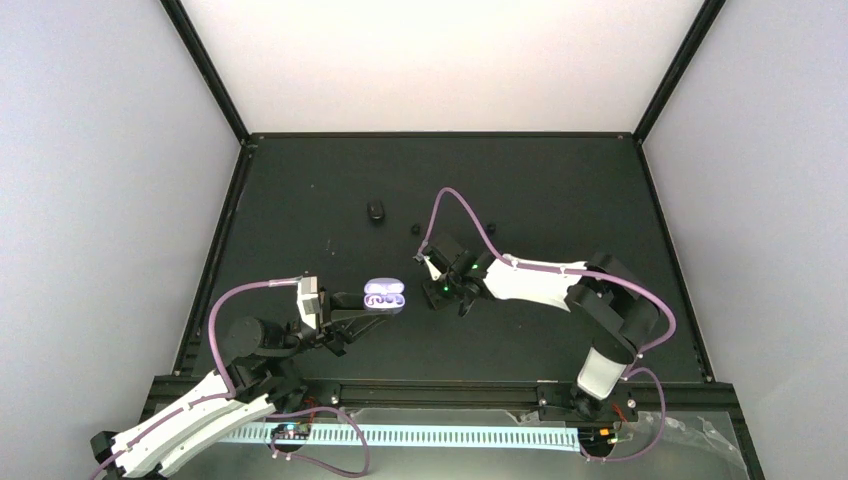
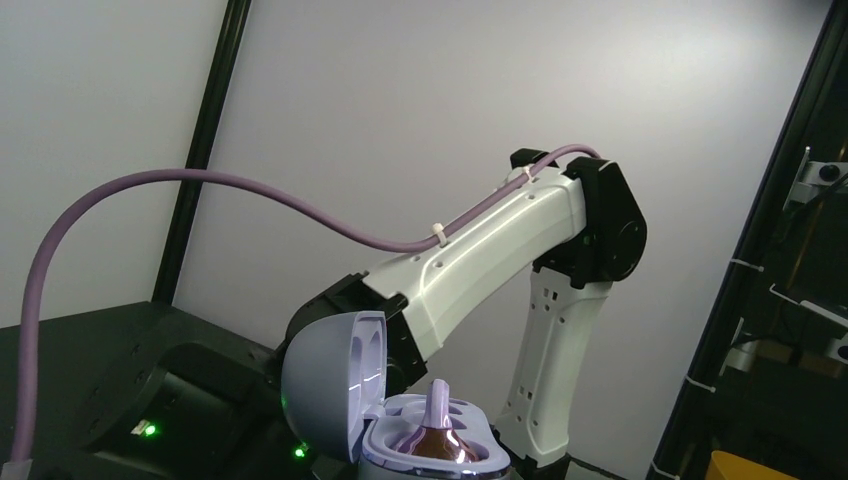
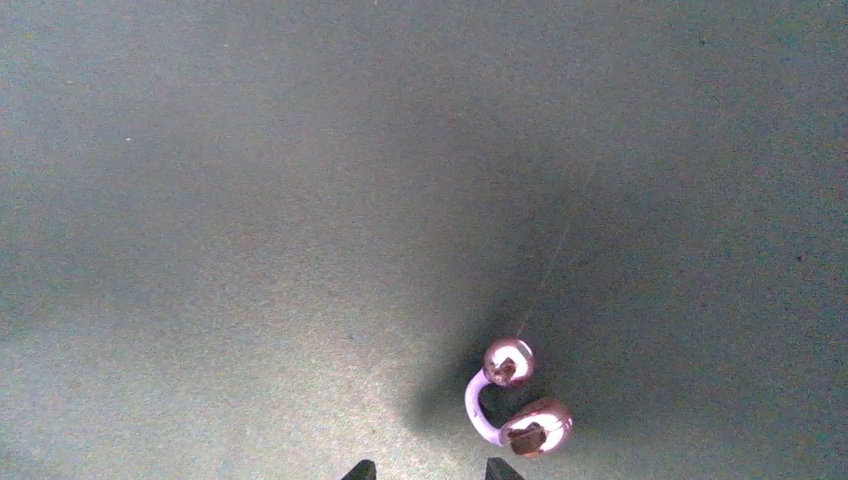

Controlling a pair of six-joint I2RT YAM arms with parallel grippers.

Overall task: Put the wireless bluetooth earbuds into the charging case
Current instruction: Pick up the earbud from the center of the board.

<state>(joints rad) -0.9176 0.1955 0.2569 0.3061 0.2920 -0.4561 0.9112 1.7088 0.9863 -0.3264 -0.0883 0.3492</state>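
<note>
A lavender charging case stands open at mid table, and my left gripper is shut on its base. In the left wrist view the case has its lid up on the left. One purple-and-white earbud sits in a well, with its stem upright. My own fingers are out of that view. My right gripper is open just above the mat. A second purple-and-white earbud lies just ahead and right of its fingertips, untouched. In the top view the right gripper is right of the case.
A small black case lies farther back on the dark mat. Two tiny black earbuds lie behind the right gripper. The right arm rises behind the lavender case in the left wrist view.
</note>
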